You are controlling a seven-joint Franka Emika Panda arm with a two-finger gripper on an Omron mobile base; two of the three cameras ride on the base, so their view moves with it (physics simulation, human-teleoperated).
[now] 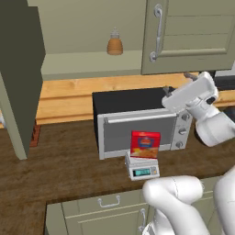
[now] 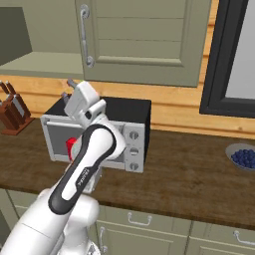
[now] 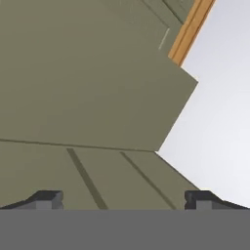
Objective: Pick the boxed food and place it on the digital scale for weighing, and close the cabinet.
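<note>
The red boxed food [image 1: 145, 144] stands upright on the small grey digital scale [image 1: 142, 170], right in front of the toaster oven; a red sliver of the box [image 2: 71, 146] peeks out beside my arm. The olive cabinet has its left door [image 1: 19, 73] swung open and its right door [image 1: 193, 36] shut. My gripper [image 1: 176, 82] is raised above the toaster oven's right end, well above and apart from the box. It points up toward the cabinet [image 3: 83, 73] and is open with nothing between its fingers [image 2: 68, 88] [image 3: 124, 200].
A silver-and-black toaster oven [image 1: 137, 124] sits on the wooden counter [image 1: 59, 160]. An amber bottle [image 1: 114, 44] stands on the open cabinet shelf. A knife block [image 2: 12, 113] is at the left, a bowl of blueberries [image 2: 243, 157] at the right, under a dark-framed window [image 2: 234, 60].
</note>
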